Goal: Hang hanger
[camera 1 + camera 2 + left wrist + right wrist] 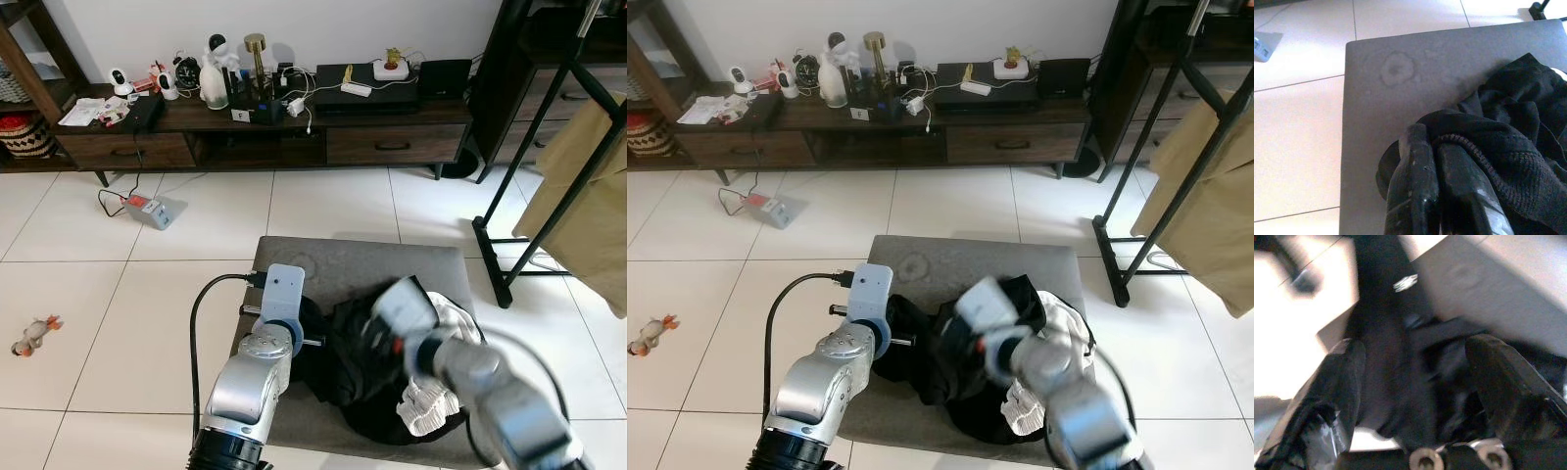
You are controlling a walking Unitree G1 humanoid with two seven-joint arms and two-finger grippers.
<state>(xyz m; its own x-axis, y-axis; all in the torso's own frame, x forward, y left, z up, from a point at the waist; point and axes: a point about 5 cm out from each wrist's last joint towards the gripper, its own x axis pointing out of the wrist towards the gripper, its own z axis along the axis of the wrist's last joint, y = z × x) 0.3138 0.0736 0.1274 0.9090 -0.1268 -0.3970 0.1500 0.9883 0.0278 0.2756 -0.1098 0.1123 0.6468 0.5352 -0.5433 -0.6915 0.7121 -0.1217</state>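
A black garment lies crumpled on a grey padded stool, with a white ruffled cloth at its right side. My left gripper is at the garment's left edge, shut on its ribbed black hem. My right arm reaches over the pile from the right and is blurred. In the right wrist view my right gripper is open, its two fingers spread wide just above the black cloth. I cannot make out a hanger in the pile.
A black clothes rack stands to the right with a tan garment hanging on it. A dark low cabinet full of small items runs along the back wall. A power strip and a small toy lie on the tiled floor.
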